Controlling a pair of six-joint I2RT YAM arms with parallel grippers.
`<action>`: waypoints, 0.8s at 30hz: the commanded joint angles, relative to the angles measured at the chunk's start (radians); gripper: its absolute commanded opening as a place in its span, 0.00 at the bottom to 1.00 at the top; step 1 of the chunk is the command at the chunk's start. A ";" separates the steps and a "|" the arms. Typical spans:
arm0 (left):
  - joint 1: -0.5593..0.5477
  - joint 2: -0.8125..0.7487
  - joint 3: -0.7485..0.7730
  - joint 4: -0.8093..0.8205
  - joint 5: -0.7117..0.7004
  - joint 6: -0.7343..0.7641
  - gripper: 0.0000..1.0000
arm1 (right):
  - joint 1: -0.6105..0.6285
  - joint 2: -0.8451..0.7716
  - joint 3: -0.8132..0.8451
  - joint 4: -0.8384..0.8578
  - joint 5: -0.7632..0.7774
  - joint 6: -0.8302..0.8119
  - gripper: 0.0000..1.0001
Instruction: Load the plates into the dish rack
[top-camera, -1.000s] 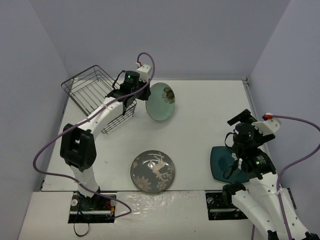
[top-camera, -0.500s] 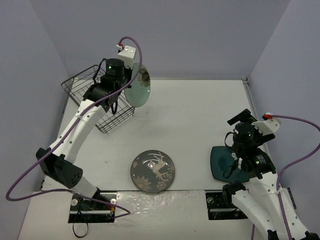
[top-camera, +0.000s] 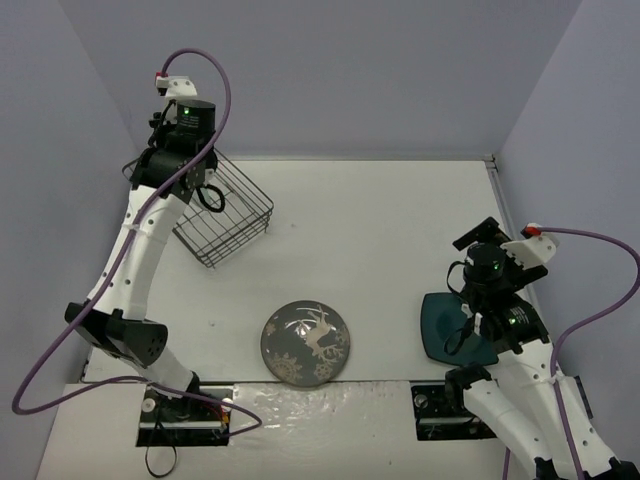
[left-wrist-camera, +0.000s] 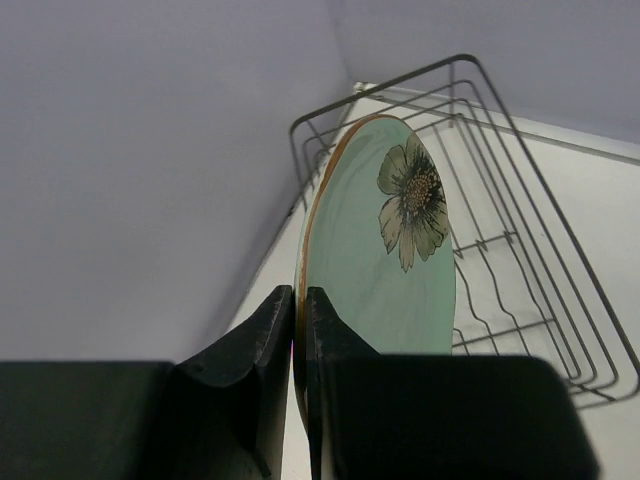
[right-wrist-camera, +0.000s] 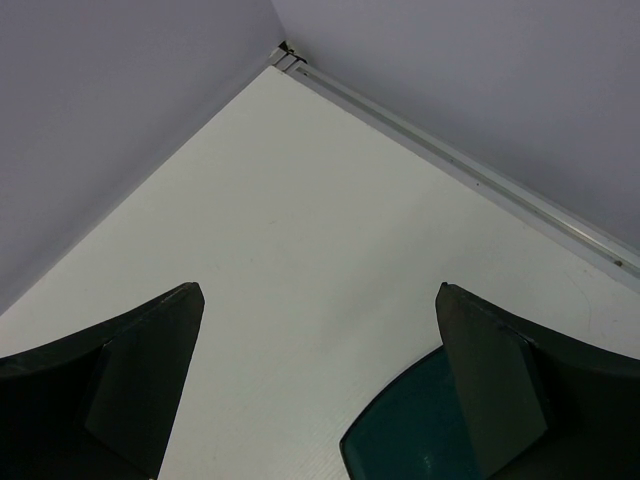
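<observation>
As we are reading the scene from the near edge outward, the grey deer plate (top-camera: 306, 343) is lying flat on the table (top-camera: 400, 230), well apart from both grippers. The right gripper (right-wrist-camera: 318, 292) is hovering with its jaws spread wide, gripping nothing. The dark teal plate (right-wrist-camera: 400, 432) is lying on the table just below it, partly behind one finger in the wrist view. Farther off, the left gripper (left-wrist-camera: 299, 300) is clamping the rim of the mint-green plate (left-wrist-camera: 385, 270) and holding it on edge. The dish rack (top-camera: 225, 222) is sitting just beneath and beyond this gripper, its wires showing behind the plate. We are unable to tell whether plate and rack are touching.
</observation>
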 joint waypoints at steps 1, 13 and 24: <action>0.011 0.090 0.200 -0.161 -0.239 -0.183 0.00 | 0.000 0.043 -0.001 0.056 0.049 0.021 1.00; 0.067 0.187 0.268 -0.469 -0.288 -0.388 0.00 | 0.000 0.093 -0.002 0.068 0.062 0.016 1.00; 0.101 0.270 0.278 -0.528 -0.285 -0.379 0.00 | 0.000 0.109 -0.001 0.064 0.073 0.015 1.00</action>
